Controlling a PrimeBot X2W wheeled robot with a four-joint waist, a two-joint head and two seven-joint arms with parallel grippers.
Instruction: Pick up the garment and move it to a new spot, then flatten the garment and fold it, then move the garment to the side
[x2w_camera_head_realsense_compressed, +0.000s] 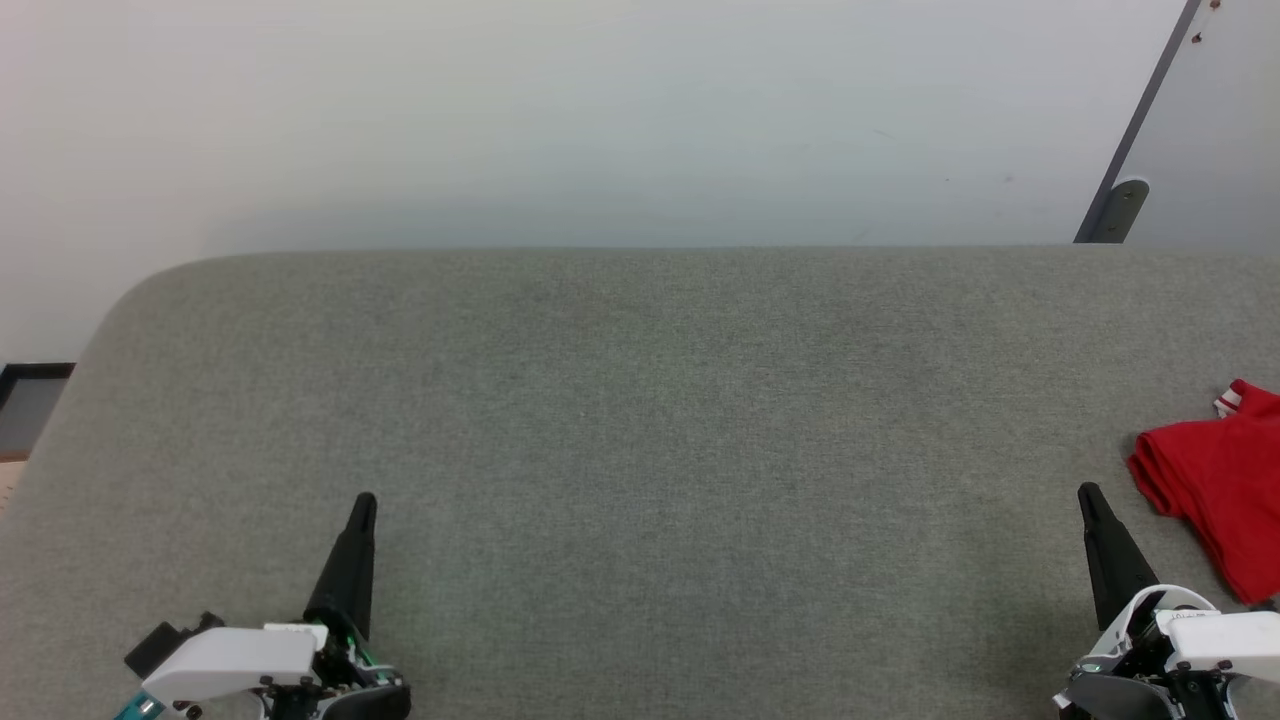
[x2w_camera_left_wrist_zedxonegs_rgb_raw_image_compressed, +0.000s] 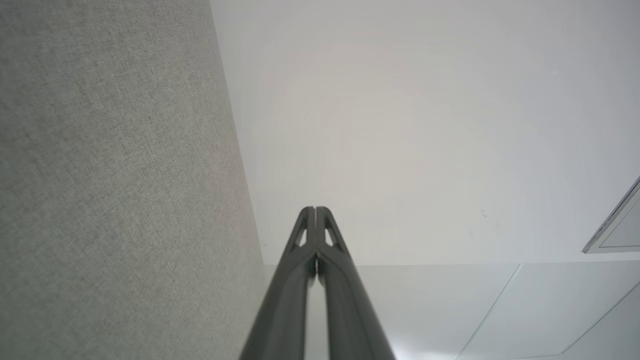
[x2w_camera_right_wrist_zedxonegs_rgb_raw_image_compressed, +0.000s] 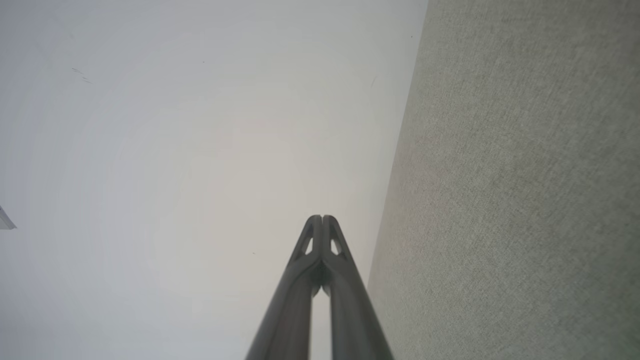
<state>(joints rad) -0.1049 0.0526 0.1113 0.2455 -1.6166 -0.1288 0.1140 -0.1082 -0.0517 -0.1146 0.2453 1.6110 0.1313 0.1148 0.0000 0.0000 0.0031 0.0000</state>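
We see a grey woven fabric surface (x2w_camera_head_realsense_compressed: 640, 450) across the lower two thirds of the head view, with a rounded corner at its far left. Behind it stands a plain, pale wall (x2w_camera_head_realsense_compressed: 600, 120). A dark slanted bar (x2w_camera_head_realsense_compressed: 1135, 140) crosses the wall at the upper right.

The garment (x2w_camera_head_realsense_compressed: 1215, 490) lies on the surface at the right edge of the head view, where the frame cuts part of it off. It is red and gathered into layers, with folded edges facing left. A small piece of red-and-white striped trim shows at its far end.

The right gripper (x2w_camera_head_realsense_compressed: 1088, 492) sits at the lower right, fingers pointing away from the robot. The garment is just beside it, on its right and slightly further out; the fingers are clear of the cloth. In the right wrist view we see the two fingers meeting at the tips with nothing between them.

The left gripper (x2w_camera_head_realsense_compressed: 362, 500) sits at the lower left, well apart from the garment. In the left wrist view its fingers are likewise pressed together at the tips and grip nothing.
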